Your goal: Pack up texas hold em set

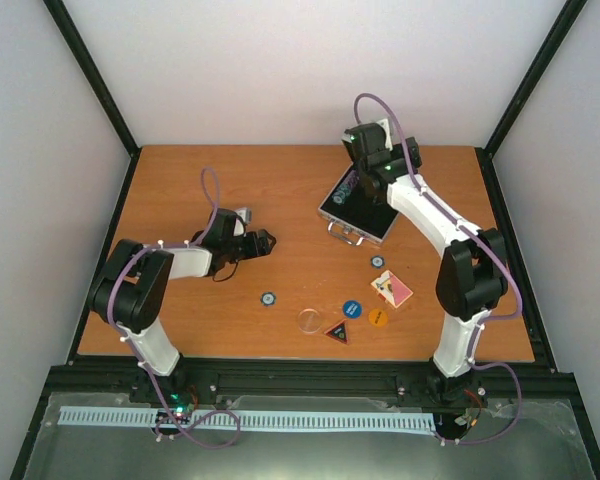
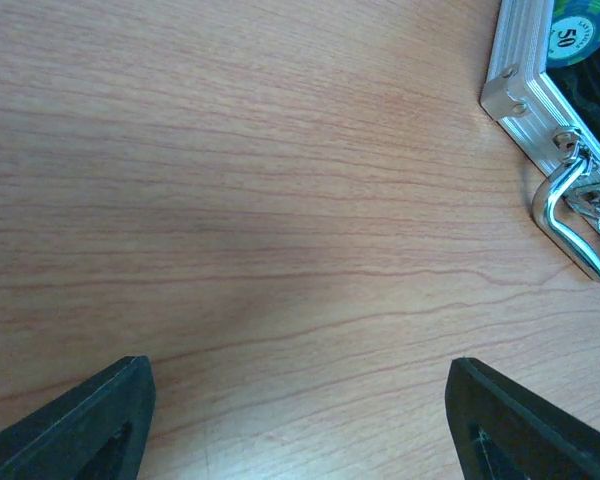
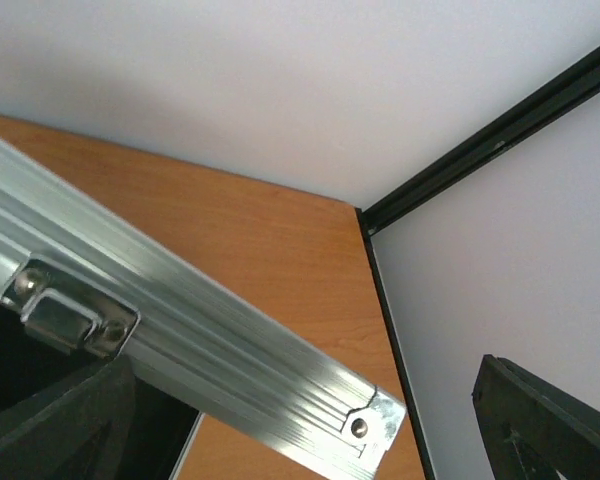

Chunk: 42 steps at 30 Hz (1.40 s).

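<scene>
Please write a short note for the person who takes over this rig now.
Left claw: open, empty, over bare table near the case.
Right claw: open at the case's rim.
Some chips already in the open case.
Left on the table: two chips, card deck, two round buttons, triangular button, clear disc. Then close the case.

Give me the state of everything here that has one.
case: open, chips inside
left gripper: open, empty, above bare table
right gripper: open, at the case's rim
card deck: loose on the table, outside the case
triangular button: loose on the table
blue round button: loose on the table
</scene>
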Available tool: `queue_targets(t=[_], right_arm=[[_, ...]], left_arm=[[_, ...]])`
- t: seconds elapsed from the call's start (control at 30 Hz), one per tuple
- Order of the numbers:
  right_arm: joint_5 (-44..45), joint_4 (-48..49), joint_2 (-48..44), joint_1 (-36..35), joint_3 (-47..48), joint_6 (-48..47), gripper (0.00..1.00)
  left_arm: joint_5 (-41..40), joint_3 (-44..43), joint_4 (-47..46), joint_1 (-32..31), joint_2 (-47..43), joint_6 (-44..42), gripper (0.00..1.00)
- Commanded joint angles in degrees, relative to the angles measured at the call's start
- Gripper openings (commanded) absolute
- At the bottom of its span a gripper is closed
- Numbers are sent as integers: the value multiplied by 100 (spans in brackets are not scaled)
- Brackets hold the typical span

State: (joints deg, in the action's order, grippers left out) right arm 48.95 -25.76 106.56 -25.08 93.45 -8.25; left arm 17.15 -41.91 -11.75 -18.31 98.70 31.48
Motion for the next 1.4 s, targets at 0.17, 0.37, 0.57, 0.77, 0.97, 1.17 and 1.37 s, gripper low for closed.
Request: queue_targets(t=[0.17,0.37,0.57,0.77,0.97,1.17,1.37], right_arm=[[-318,221,637,466,1081,-172,95],[-538,19,1176,675,1613,-84,95],[-1079,-233,1109,679,1556,-25,96],[-1878,-1143,1729,1099,2237,631,98],[-4181,-2267,2963,1443,3661,1017,98],[-5120,-2470,3466,1533,4086,1247,100],[-5938,-2477,3609,1594,3895,1191,100]], left_arm=[[-222,369,1351,84,62,-95,83],[-260,422,1381,89,-48,-173,83],[-193,376,1417,90,-15,-195,83],[-76,390,1588,90,-590,-160,81],[-132,391,2145,89,-1775,-333,83],[-104,262,2660,85,-2621,-476,86],[-54,295,2725,86,-2726,-519,87]])
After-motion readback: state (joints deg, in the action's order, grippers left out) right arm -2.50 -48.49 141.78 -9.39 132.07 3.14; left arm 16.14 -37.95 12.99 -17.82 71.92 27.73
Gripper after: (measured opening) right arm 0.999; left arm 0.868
